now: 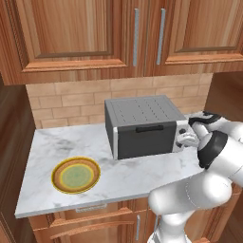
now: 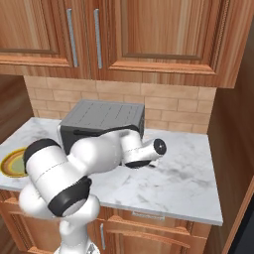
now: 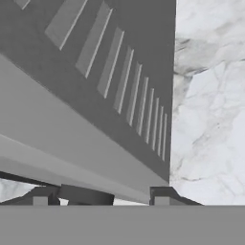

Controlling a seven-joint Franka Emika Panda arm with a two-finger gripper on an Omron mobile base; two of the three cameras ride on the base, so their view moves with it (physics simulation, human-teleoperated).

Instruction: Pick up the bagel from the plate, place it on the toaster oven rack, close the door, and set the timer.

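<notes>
The grey toaster oven (image 1: 142, 111) stands at the back of the counter with its door (image 1: 144, 140) shut and the black bar handle (image 1: 149, 128) along the top edge. The rack is hidden behind the door. The plate (image 1: 57, 176) lies at the front left with nothing on it, and the bagel is out of view. My gripper (image 1: 188, 138) is at the control panel on the oven's right end. In the hand view the gripper (image 3: 103, 198) stands open, with a dark knob (image 3: 86, 194) between the fingertips (image 3: 162, 196) and a gap beside it.
Marble counter (image 1: 142, 178) runs in front of the oven, with bare surface to its right (image 2: 183, 173). Wooden wall cabinets (image 1: 95, 33) hang above, and a wooden side panel (image 2: 233, 149) closes the right end. The plate's edge (image 2: 10, 163) shows at far left.
</notes>
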